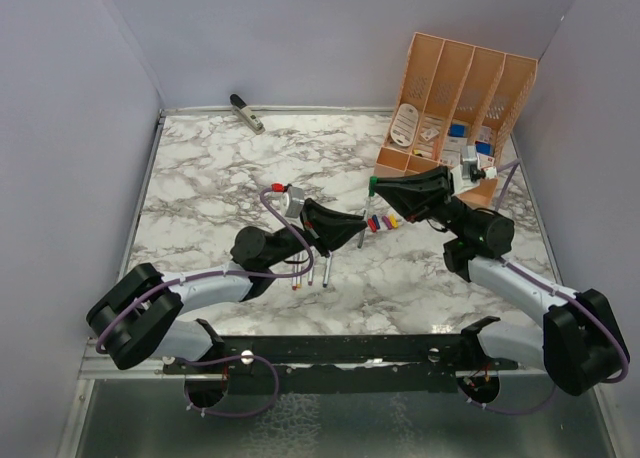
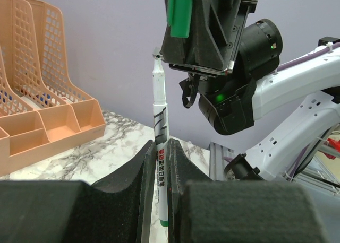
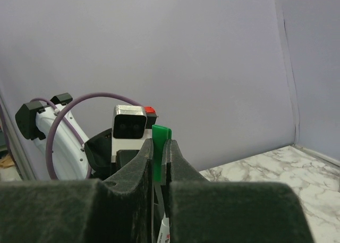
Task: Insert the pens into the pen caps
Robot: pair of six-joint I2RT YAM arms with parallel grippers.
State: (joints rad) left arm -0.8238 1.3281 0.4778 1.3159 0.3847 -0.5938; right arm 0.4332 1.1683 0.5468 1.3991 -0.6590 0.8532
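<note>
Two end effectors met above the marble counter (image 1: 200, 178). The left end effector (image 2: 162, 158) was narrowed onto a silvery-white pen (image 2: 159, 121), gripping its lower barrel so that it stood nearly upright with a green end showing below the pads. The right end effector (image 3: 158, 153) was pinched tight on the green cap (image 3: 161, 134) – held above and just to one side of the pen's upper end, the two not yet joined. In the overhead view the other pens (image 1: 313, 268) lay side by side on the counter near the left arm, and a short row of coloured caps (image 1: 385, 221) sat between the arms. An orange desk organiser (image 1: 455, 98) stood at the far right corner – a grey-black object (image 1: 247, 113) lay at the far edge.
</note>
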